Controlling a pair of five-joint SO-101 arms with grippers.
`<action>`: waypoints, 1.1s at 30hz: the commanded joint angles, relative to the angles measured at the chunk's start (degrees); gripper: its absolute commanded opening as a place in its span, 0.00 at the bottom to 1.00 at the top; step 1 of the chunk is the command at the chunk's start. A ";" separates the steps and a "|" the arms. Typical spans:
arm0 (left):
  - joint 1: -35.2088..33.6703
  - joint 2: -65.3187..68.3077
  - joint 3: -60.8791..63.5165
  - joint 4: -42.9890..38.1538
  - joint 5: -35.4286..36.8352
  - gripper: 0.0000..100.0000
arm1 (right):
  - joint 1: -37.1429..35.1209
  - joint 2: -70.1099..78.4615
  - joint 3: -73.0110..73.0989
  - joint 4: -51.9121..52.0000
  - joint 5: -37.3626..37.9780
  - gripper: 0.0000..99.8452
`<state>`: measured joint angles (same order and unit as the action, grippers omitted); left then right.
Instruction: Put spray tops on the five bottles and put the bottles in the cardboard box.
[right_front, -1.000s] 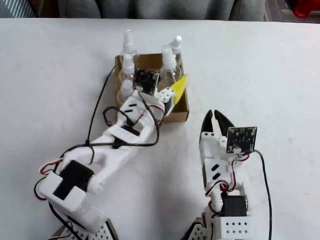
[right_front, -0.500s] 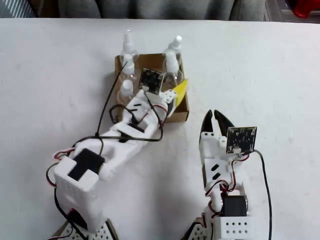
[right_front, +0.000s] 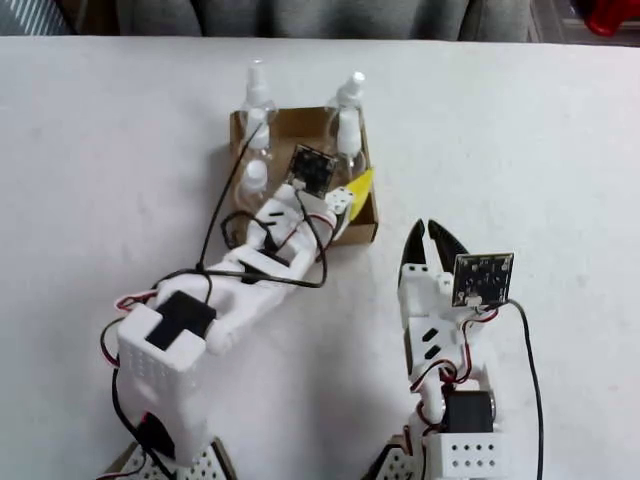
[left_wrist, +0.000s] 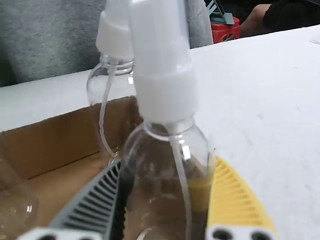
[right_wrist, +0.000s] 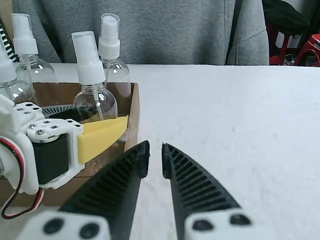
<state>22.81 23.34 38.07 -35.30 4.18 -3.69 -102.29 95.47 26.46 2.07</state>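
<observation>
The cardboard box (right_front: 364, 228) stands at the table's middle with several clear bottles in it, each with a white spray top. My left gripper (right_front: 345, 165) is inside the box, at its right side, shut on a spray-topped bottle (right_front: 347, 135). In the left wrist view this bottle (left_wrist: 165, 145) stands upright between the grey and yellow fingers (left_wrist: 230, 195), with another bottle (left_wrist: 112, 75) behind it. My right gripper (right_front: 428, 242) rests on the table just right of the box, open and holding nothing. Its black fingers (right_wrist: 120, 180) point at the bare table to the right of the box.
Black and red cables (right_front: 215, 205) trail from the left arm past the box's left side. White table (right_front: 520, 140) lies to the right of and behind the box. A grey-clad person (right_wrist: 175, 30) sits beyond the table's far edge.
My left arm has shifted the held bottle a little to the right and nearer within the box, and its base link has swung upright. The right arm has kept still.
</observation>
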 joint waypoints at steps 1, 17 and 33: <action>-0.66 -0.22 -2.29 -1.41 -0.70 0.03 | -0.22 -0.66 0.53 0.40 0.53 0.02; -0.57 -0.31 -0.18 -0.70 -0.18 0.22 | -0.22 -0.75 1.23 0.48 0.62 0.02; -0.48 -0.40 -0.62 3.87 -0.09 0.44 | -0.22 -0.75 1.32 0.48 0.62 0.02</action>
<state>22.64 23.87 38.15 -31.60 4.09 -3.69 -102.37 96.09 26.46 2.07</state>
